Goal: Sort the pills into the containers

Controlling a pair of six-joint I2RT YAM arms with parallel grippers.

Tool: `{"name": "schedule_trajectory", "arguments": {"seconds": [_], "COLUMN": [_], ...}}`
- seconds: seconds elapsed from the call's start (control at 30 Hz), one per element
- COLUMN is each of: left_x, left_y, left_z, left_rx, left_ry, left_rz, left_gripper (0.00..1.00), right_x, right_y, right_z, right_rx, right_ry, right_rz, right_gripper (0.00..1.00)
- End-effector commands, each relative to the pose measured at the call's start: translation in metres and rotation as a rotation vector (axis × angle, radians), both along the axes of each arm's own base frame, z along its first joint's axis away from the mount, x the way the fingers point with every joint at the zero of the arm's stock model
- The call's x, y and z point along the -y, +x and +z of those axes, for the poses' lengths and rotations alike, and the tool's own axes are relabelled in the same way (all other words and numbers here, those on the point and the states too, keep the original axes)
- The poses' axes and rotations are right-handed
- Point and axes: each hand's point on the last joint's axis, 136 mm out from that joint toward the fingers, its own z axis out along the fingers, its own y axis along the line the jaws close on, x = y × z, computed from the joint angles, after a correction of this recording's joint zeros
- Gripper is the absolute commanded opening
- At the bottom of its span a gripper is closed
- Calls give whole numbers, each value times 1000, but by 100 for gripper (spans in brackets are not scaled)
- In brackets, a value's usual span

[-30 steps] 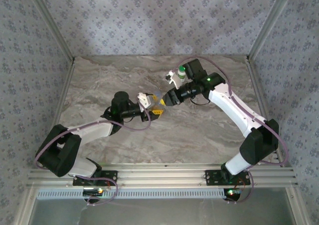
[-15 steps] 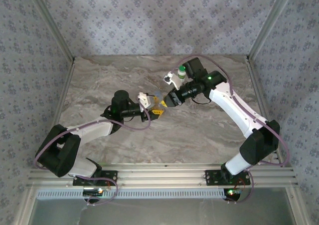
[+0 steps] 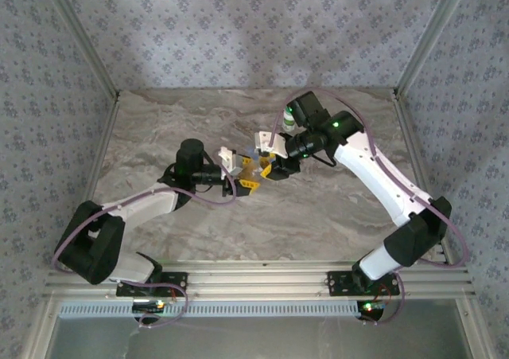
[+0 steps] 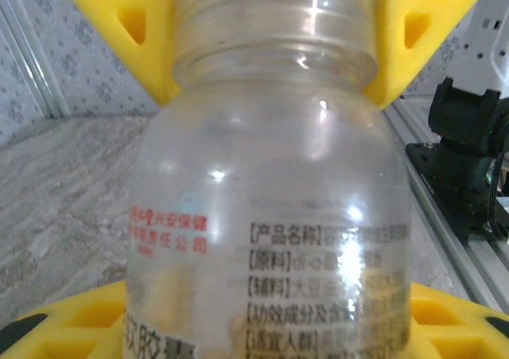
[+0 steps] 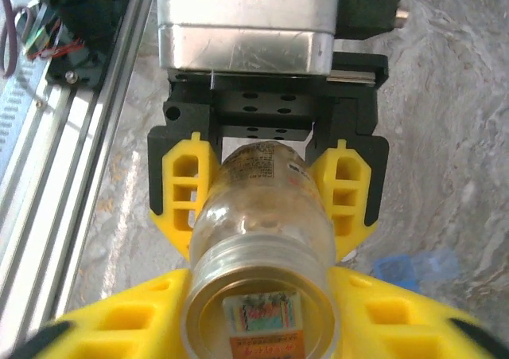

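Observation:
A clear, uncapped pill bottle with a printed label is held level between both arms above the table's middle. My left gripper is shut on its body, seen from the other side as yellow fingers. My right gripper is opening around the threaded neck, with the open mouth facing its camera. In the top view the two grippers meet, left and right. The blue pill box lies on the table below, behind the bottle.
A green-capped bottle stands behind the right wrist. The marble table is bordered by patterned walls. An aluminium rail runs along the near edge with both arm bases on it.
The right wrist has rolled and its gripper has risen slightly and opened a little. The left arm has barely moved.

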Motion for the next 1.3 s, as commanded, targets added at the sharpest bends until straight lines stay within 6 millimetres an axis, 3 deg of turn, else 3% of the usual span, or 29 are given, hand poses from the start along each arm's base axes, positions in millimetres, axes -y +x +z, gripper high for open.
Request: {"name": "schedule_trajectory", "arguments": {"seconds": [0.0, 0.23, 0.43, 0.5, 0.67, 0.73, 1.03, 1.27], "left_x": [-5, -12, -24, -27, -34, -34, -30, -29], "left_y": [-1, 14, 46, 52, 68, 71, 75, 77], "left_z": [-2, -2, 0, 1, 6, 7, 14, 22], "left_rx": [-13, 8, 51, 65, 90, 94, 106, 104], "left_ry": [16, -1, -35, -43, -72, -79, -91, -113], "left_rz": [-7, 87, 316, 370, 484, 498, 519, 518], "left_gripper": [20, 18, 18, 18, 18, 18, 18, 18], "right_x": [1, 0, -11, -9, -4, -7, -36, -47], "right_y": [-13, -10, 48, 68, 94, 97, 92, 81], "right_z": [18, 32, 78, 81, 58, 48, 8, -5], "right_rx": [32, -17, -147, -231, -476, -519, -663, -715], "right_ry": [-8, 16, 261, 343, 401, 395, 315, 273], "right_rz": [96, -4, -501, -668, -977, -1007, -946, -876], "right_gripper": [64, 79, 81, 81, 78, 77, 75, 55]}}
